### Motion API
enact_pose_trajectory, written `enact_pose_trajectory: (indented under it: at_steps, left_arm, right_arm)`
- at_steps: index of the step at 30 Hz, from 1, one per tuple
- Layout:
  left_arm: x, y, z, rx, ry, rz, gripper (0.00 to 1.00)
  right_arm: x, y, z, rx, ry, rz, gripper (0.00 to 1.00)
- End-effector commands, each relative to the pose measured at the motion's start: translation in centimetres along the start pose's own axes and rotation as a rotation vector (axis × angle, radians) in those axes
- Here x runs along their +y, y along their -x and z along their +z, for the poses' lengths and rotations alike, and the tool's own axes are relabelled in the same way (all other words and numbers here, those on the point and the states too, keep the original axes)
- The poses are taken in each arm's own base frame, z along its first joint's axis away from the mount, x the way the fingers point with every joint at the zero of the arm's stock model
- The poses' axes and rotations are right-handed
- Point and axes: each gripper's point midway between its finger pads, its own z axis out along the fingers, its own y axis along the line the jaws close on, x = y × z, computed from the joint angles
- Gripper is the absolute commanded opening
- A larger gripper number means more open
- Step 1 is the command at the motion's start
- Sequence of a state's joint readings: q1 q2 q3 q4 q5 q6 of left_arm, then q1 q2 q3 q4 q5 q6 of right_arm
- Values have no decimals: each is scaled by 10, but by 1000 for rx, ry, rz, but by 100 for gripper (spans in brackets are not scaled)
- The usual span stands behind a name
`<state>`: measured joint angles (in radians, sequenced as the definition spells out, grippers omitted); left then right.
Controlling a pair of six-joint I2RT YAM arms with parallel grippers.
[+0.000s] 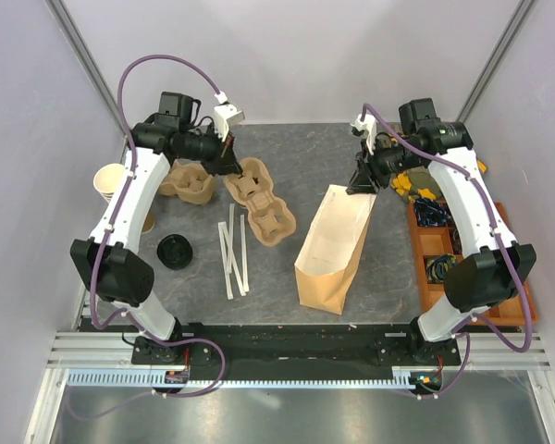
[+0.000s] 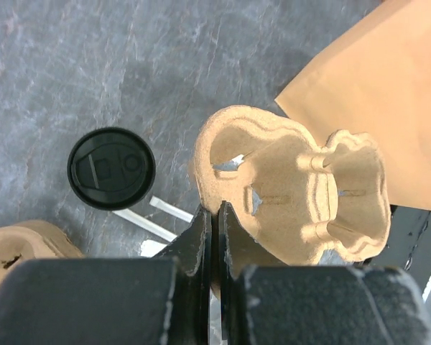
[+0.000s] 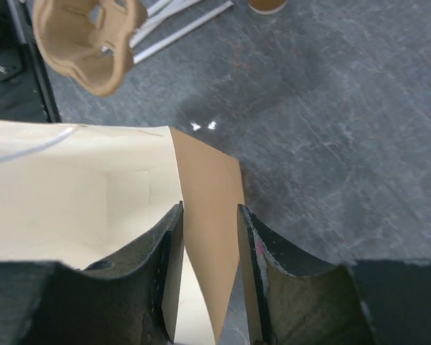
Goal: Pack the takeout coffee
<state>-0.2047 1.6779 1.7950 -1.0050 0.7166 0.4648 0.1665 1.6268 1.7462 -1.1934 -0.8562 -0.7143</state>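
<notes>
Hidden beneath the carrier in the left gripper, the coffee stands left of the bag [image 1: 333,250]. Left of the bag, the left arm reaches forward and bends inward, wrist tipped down. The left gripper [image 2: 215,212] is pinched tight on the rim of a carrier [image 2: 302,187]. At the bag's far end, the right arm arches over with its wrist pointing down. The right gripper [image 3: 210,215] stands parted, with a fold of the bag's mouth between its fingers.
</notes>
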Motion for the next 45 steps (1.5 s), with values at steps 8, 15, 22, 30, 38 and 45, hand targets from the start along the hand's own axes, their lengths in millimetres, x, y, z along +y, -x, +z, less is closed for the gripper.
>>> enact_pose_trajectory:
  at_steps: [8, 15, 22, 30, 38, 45]
  left_arm:
    - [-24, 36, -22, -133, -36, 58, 2]
    - [-26, 37, -24, -140, -35, 67, 2]
    - [-29, 46, -33, -170, -15, 90, 2]
    - [-45, 75, -67, -258, 41, 170, 2]
    - [-82, 134, -136, -485, 149, 386, 2]
    - [-118, 178, -186, -652, 210, 564, 2]
  right_arm:
    - [-5, 12, -15, 86, -53, -147, 46]
    - [-1, 6, -13, 167, -18, -187, 46]
    - [0, 3, -12, 201, -23, -201, 36]
    - [7, 30, -16, 119, -24, -211, 0]
    - [33, 51, -19, 53, -51, -329, 0]
    - [49, 70, -21, 23, -132, -394, 0]
